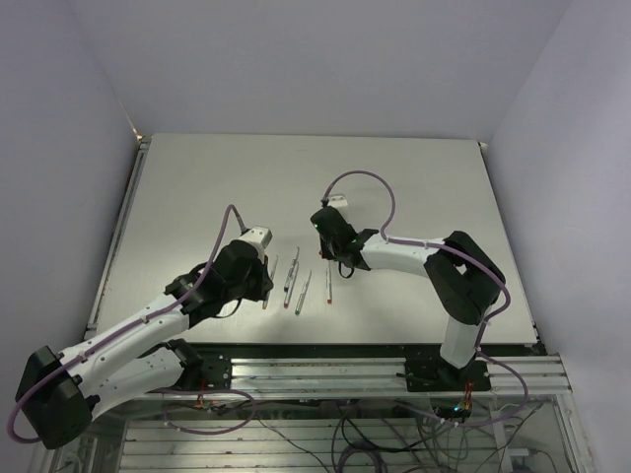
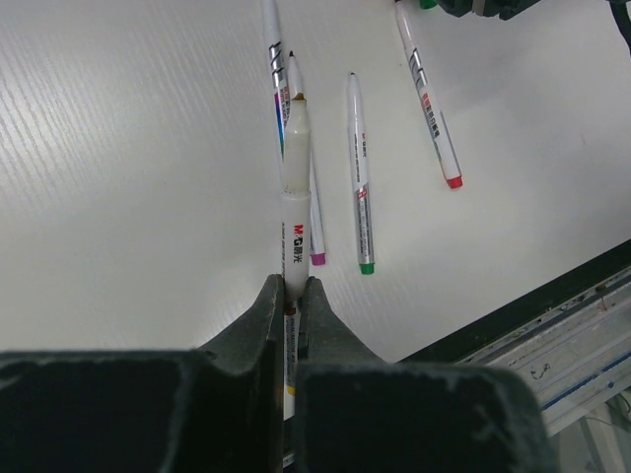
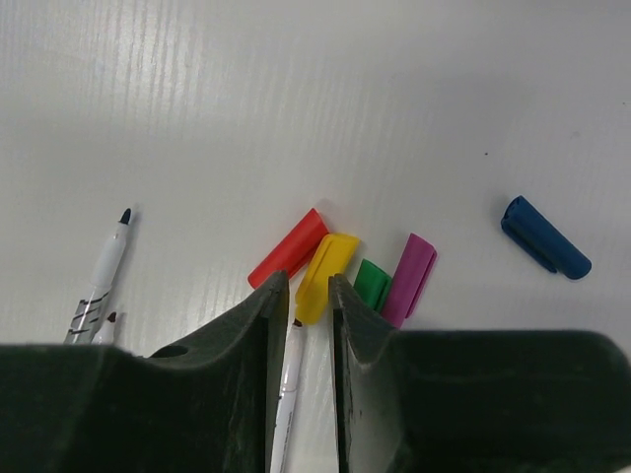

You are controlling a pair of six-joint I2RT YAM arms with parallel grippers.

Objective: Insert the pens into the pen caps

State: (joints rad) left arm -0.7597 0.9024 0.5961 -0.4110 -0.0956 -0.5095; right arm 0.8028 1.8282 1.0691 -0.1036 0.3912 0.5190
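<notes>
My left gripper is shut on a white pen, which sticks out forward with its bare tip low over the table. It shows in the top view too. Four more pens lie beside it, with blue, purple, green and red ends. My right gripper is open by a narrow gap, and the near end of the yellow cap lies between its fingertips. The red, green, purple and blue caps lie around it. A pen lies under the jaws, tip by the yellow cap.
Another pen with a dark tip lies left of the caps. The pens lie in a row between the two arms. The table's front edge and metal rail are close behind the left gripper. The right arm reaches in from the right.
</notes>
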